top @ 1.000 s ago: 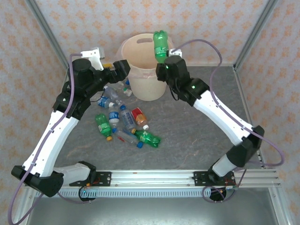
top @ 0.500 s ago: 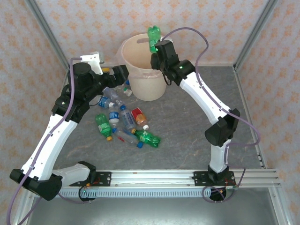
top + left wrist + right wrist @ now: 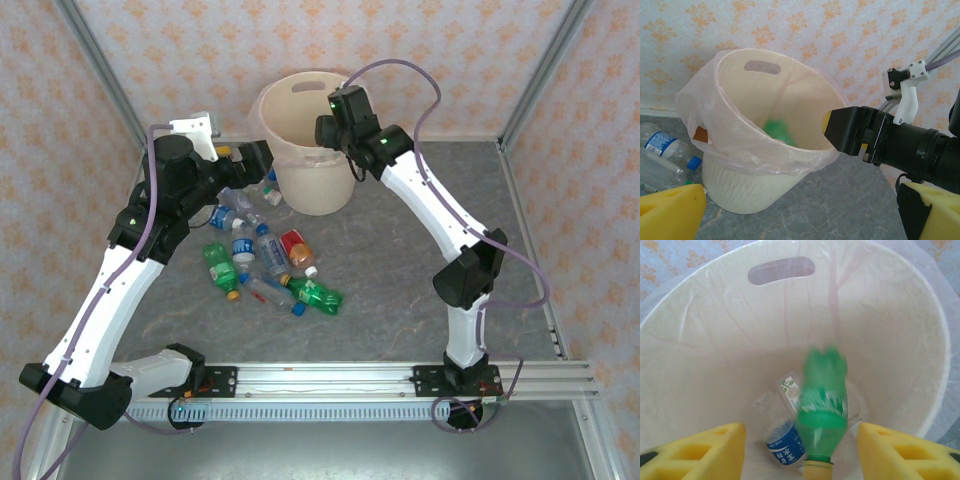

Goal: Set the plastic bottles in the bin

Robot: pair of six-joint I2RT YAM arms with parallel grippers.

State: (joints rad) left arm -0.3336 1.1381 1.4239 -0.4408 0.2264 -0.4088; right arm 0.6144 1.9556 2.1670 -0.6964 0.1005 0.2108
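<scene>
Finds a loose heap of plastic bottles (image 3: 262, 262), clear and green, lying left of centre on the bench (image 3: 400, 270). Holds the left claw (image 3: 262, 160) spread wide and empty, just beside the left wall of the bin (image 3: 300, 185). Hangs the right claw (image 3: 333, 118) over the bin's rim, pads (image 3: 695, 452) apart, gripping nothing. Catches a green bottle (image 3: 822, 405), blurred and cap down, between those pads but touching neither, inside the bin above a clear blue-labelled bottle (image 3: 785, 446) on the bottom.
</scene>
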